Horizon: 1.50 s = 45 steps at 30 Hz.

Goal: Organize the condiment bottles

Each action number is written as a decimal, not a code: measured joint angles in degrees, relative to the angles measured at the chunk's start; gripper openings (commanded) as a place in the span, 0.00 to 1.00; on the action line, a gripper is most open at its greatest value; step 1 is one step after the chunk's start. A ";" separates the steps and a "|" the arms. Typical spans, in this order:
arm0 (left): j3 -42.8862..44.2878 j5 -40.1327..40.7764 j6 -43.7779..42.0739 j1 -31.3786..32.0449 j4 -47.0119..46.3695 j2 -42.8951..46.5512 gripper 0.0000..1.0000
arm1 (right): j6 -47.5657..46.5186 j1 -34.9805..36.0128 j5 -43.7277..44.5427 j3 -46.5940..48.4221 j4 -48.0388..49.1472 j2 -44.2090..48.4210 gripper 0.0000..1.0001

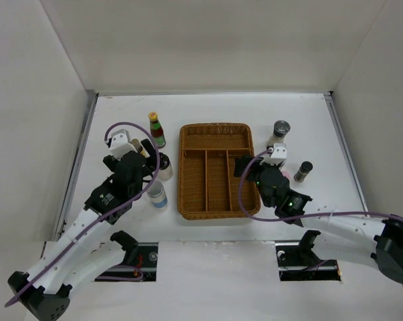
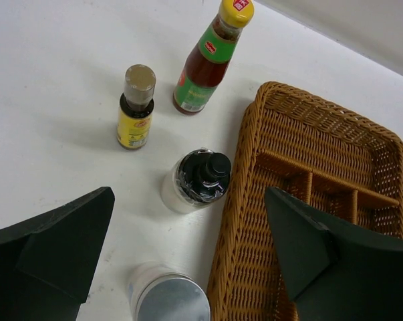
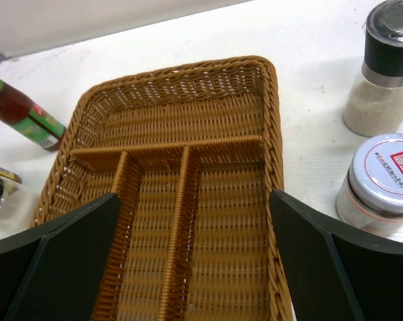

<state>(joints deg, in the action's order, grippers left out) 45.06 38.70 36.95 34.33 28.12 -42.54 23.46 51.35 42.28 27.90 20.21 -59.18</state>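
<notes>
My left gripper [image 1: 148, 167] [image 2: 188, 261] is open and empty, above the table just left of the wicker tray [image 1: 214, 200]. Below it stand a black-capped clear jar [image 2: 198, 179] and a silver-lidded jar [image 2: 169, 301] [image 1: 158, 194]. Farther off are a small yellow-labelled bottle with a grey cap [image 2: 137, 107] and a red sauce bottle with green label and yellow cap [image 2: 211, 57] [image 1: 157, 129]. My right gripper [image 1: 244, 167] [image 3: 191, 261] is open and empty over the tray's right compartments [image 3: 241, 200]. A black-capped shaker [image 3: 385, 73] [image 1: 279, 132] and a white-lidded jar [image 3: 381, 184] stand right of the tray.
A small black-capped bottle [image 1: 303, 171] stands on the table at the right. The tray has no bottles in its compartments. White walls close in the table at the back and on both sides.
</notes>
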 measured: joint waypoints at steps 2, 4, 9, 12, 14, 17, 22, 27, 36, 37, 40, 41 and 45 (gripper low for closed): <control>0.22 -0.17 0.00 0.28 0.50 0.72 1.00 | 0.07 -0.26 -0.57 0.00 0.90 -0.22 1.00; 0.11 -0.42 -0.07 0.98 1.33 3.15 1.00 | 0.07 -0.35 -1.09 0.00 1.11 -0.59 1.00; 0.22 -0.83 -0.87 3.54 3.02 10.91 1.00 | 0.11 -0.39 -2.36 0.00 1.31 -0.96 0.97; 0.24 -1.07 -1.77 7.76 4.31 12.41 1.00 | -0.22 -0.39 -3.76 0.00 1.31 -0.83 0.33; 0.02 -0.57 -2.64 11.19 5.07 12.81 1.00 | 0.04 -0.39 -4.79 -0.02 1.44 -0.68 0.22; 0.02 0.52 -4.11 16.09 5.66 12.94 0.98 | 0.46 -0.42 -6.12 -0.02 1.33 -0.59 0.25; 2.19 3.56 -8.22 21.86 6.97 8.74 0.39 | 0.50 -0.42 -7.10 0.00 1.18 -1.99 0.35; 6.08 5.29 -6.84 25.31 12.59 0.42 0.77 | 0.48 -1.20 -7.74 0.00 1.07 -2.01 0.43; 4.04 7.45 4.24 25.68 24.13 -3.63 0.84 | 0.42 -1.79 -9.07 0.02 1.03 -4.76 0.51; 3.56 7.69 5.11 25.44 24.59 -3.63 0.85 | 0.42 -1.79 -9.27 0.02 1.01 -5.01 0.51; 2.27 7.50 6.71 24.00 25.55 -4.04 0.83 | 0.44 -1.84 -9.70 0.02 0.87 -5.11 0.51; 1.86 7.30 7.08 23.41 25.62 -4.35 0.82 | 0.44 -1.90 -9.75 0.02 0.87 -5.09 0.51; -0.39 6.05 7.87 21.51 25.11 -5.84 0.76 | 0.46 -2.10 -9.94 0.02 0.90 -4.87 0.51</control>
<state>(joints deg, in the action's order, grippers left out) 44.66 44.75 44.82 55.83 53.23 -48.38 23.92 49.25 32.34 27.92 21.10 -64.05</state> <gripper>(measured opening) 0.792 0.507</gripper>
